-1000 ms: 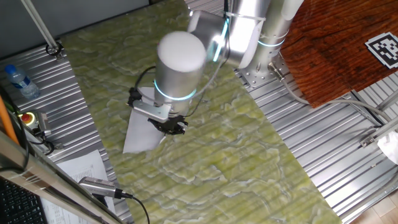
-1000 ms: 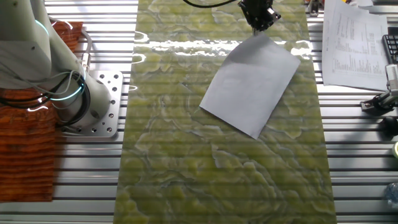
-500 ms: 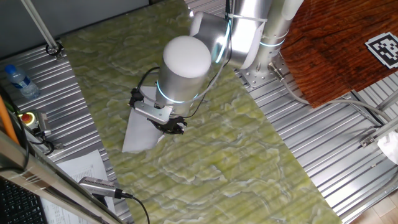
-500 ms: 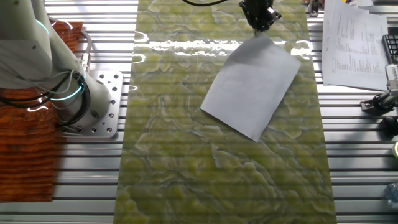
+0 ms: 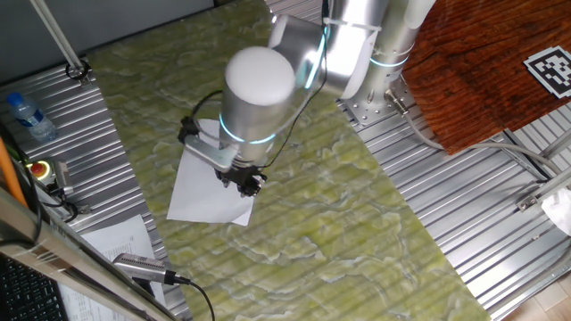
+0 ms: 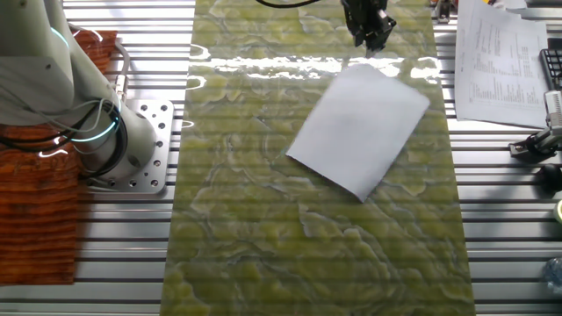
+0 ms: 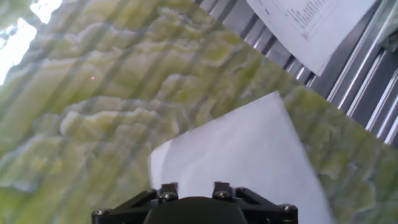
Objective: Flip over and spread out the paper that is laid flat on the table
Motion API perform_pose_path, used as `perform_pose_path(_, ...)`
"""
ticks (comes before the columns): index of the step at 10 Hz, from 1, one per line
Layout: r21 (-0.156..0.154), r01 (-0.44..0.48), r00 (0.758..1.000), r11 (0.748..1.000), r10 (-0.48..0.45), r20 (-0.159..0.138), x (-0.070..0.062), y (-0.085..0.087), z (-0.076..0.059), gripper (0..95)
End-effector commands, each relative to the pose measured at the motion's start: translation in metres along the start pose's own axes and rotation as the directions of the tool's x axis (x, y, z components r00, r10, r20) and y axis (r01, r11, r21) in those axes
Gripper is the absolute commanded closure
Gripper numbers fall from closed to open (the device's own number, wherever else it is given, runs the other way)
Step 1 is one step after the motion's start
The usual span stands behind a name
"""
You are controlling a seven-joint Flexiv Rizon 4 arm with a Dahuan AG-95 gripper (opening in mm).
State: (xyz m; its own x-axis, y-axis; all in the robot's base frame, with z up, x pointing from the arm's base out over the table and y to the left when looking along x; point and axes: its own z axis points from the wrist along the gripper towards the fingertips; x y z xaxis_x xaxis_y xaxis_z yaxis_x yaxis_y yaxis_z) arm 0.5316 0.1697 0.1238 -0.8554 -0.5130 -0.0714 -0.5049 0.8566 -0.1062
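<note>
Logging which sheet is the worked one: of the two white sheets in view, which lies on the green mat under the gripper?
The blank paper, lying on the green marbled mat just below the gripper. The other sheet carries printed lines and rests on the ribbed metal panel beside the mat.

You see a silver arm (image 5: 259, 89) with glowing cyan joint rings, a white end cap, black cables, and a black gripper (image 5: 243, 178) with two screws.

Robotics lab, ribbed metal panels (image 6: 509, 228), fiducial marker (image 5: 550, 69)
</note>
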Motion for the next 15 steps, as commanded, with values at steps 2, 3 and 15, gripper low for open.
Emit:
perform_pose_path(2,-0.034,-0.035,0.999,0.999,0.036,0.012,0.0016,0.0001,-0.0008,57.0)
perform_pose_path(3,-0.034,-0.035,0.999,0.999,0.036,0.012,0.0016,0.0001,-0.0008,57.0)
perform_pose_path(15,-0.034,-0.035,0.999,0.999,0.036,0.012,0.0016,0.0001,-0.0008,57.0)
